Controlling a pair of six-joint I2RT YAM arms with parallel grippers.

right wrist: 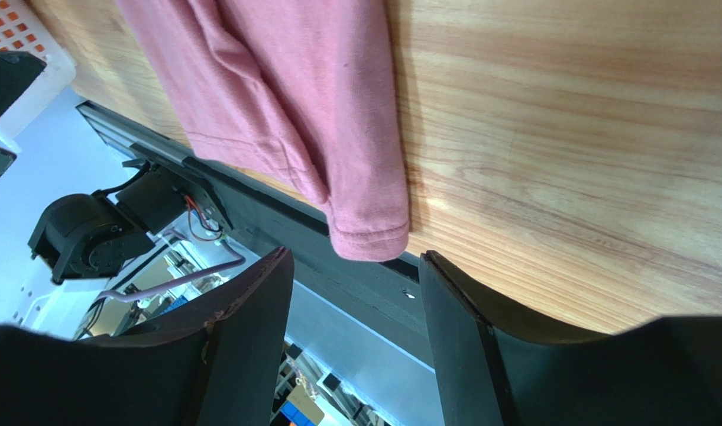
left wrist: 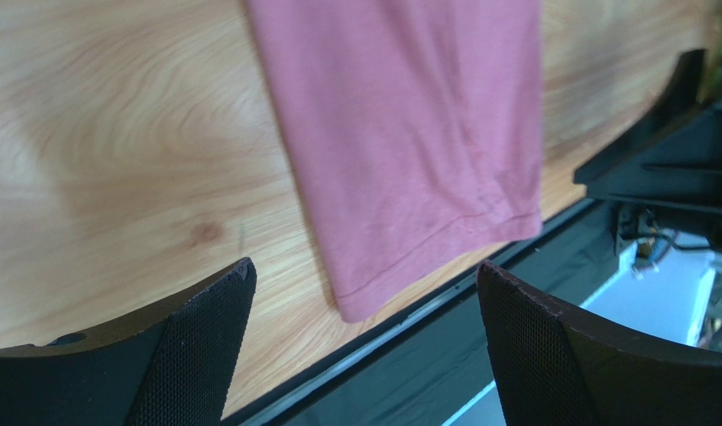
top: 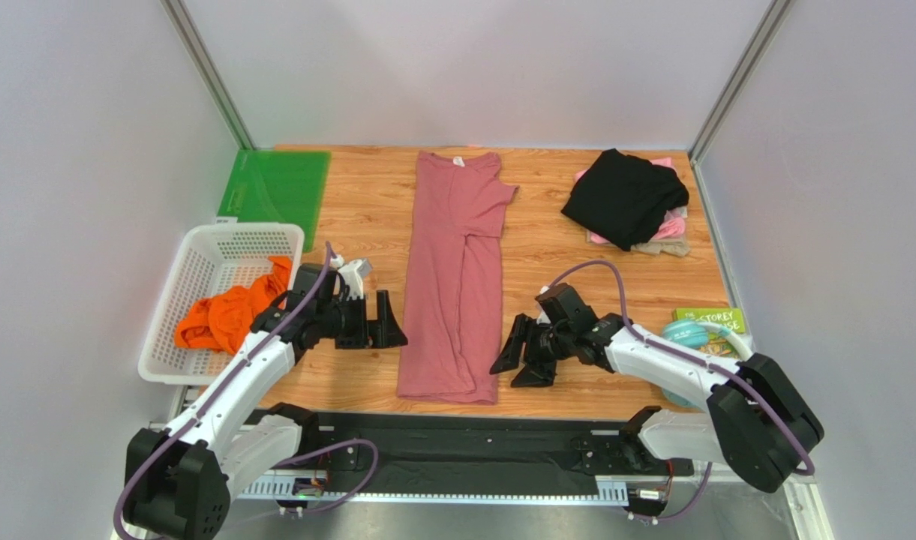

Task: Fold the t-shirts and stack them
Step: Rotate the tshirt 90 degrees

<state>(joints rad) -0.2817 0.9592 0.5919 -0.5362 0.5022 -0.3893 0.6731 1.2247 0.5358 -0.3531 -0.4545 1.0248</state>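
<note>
The dusty-rose t-shirt [top: 457, 276] lies folded into a long narrow strip down the middle of the table, its neck label at the far end. My left gripper [top: 391, 321] is open and empty just left of the strip's lower part; its view shows the hem corner [left wrist: 409, 160]. My right gripper [top: 519, 362] is open and empty just right of the hem; its view shows the hem corner [right wrist: 338, 133] at the table's near edge. A black t-shirt [top: 622, 196] lies on pale pink cloth [top: 667, 228] at the far right. An orange t-shirt [top: 231, 312] lies in the basket.
A white mesh basket [top: 209, 257] stands at the left edge. A green board [top: 275, 183] lies at the far left. A green book and a teal object [top: 705, 329] lie at the right edge. A black rail [top: 473, 444] runs along the near edge.
</note>
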